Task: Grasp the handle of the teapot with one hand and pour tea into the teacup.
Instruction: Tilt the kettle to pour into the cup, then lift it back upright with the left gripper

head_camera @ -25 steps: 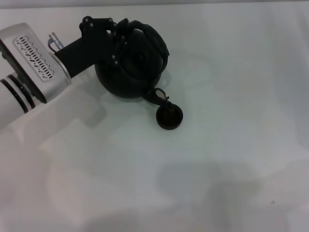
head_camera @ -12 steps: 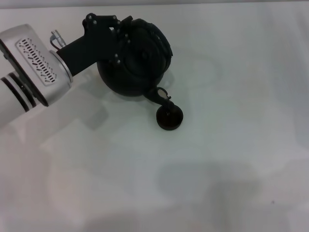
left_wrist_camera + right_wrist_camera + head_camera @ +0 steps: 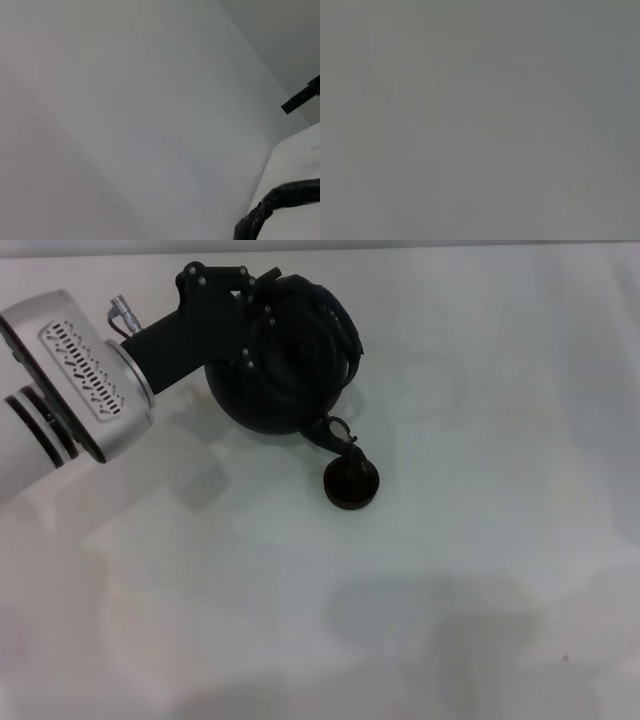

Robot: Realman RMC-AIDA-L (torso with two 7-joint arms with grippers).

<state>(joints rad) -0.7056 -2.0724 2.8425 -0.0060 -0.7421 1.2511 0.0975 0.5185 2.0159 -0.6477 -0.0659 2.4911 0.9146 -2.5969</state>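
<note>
The round matte black teapot [image 3: 285,365] is held tilted at the back left of the white table, its spout [image 3: 335,435] pointing down over the tiny dark teacup [image 3: 350,483]. My left gripper [image 3: 252,302] comes in from the left and is shut on the arched black handle [image 3: 335,315] at the pot's top. A piece of the rough wrapped handle also shows in the left wrist view [image 3: 280,200]. The spout tip sits right above the cup's rim. My right gripper is out of view; its wrist view shows only plain grey.
The white table [image 3: 480,540] stretches out in front and to the right of the cup. My left arm's silver forearm [image 3: 70,370] crosses the back left corner.
The teapot has tipped further and moved slightly back and right, bringing the spout lower over the teacup. The cup has stayed in place.
</note>
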